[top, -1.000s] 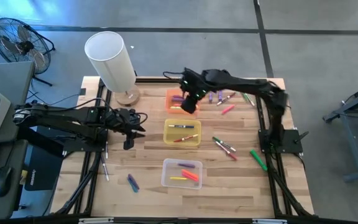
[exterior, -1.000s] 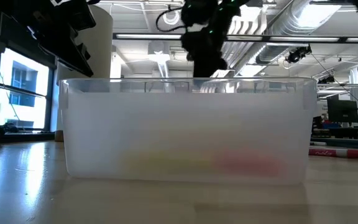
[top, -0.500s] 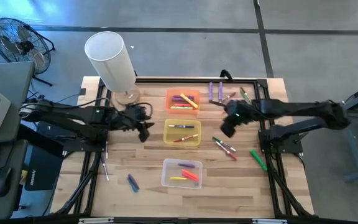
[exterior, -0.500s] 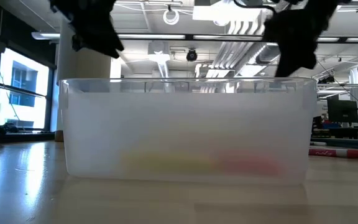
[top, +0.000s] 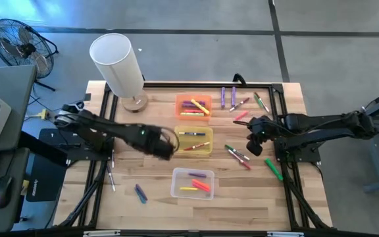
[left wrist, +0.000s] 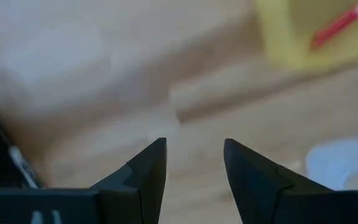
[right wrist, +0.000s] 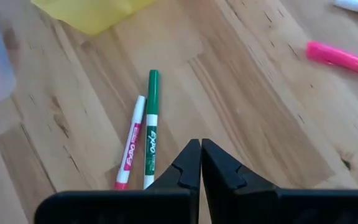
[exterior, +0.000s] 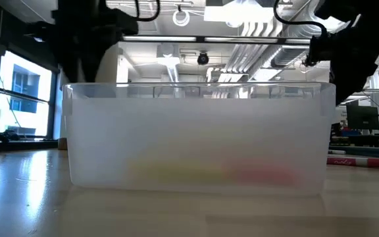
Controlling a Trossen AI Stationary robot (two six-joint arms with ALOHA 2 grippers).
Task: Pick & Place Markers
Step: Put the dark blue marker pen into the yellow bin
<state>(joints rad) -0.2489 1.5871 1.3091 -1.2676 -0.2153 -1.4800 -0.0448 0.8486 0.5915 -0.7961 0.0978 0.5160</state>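
Markers lie loose on the wooden table: two purple ones (top: 228, 97) at the far side, a pink one (top: 242, 116), and a green and a red one (right wrist: 151, 124) side by side just ahead of my right gripper (right wrist: 201, 147). That gripper is shut and empty above the table's right part (top: 253, 145). More markers lie in the orange bin (top: 193, 106), the yellow bin (top: 193, 140) and the clear bin (top: 193, 183). My left gripper (left wrist: 194, 149) is open, points down and holds nothing. It hangs over bare wood just left of the yellow bin (top: 165, 149).
A white cylinder lamp (top: 117, 64) stands at the far left corner. A green marker (top: 274, 169) lies near the right edge. A purple one (top: 140, 192) and a white one (top: 111, 178) lie near left. The low view is filled by the clear bin (exterior: 196, 138).
My right gripper has drawn back from over the orange bin toward the table's right edge and nearer, sinking a little. My left gripper has barely shifted from its place beside the yellow bin, but has tipped and rolled until it points down.
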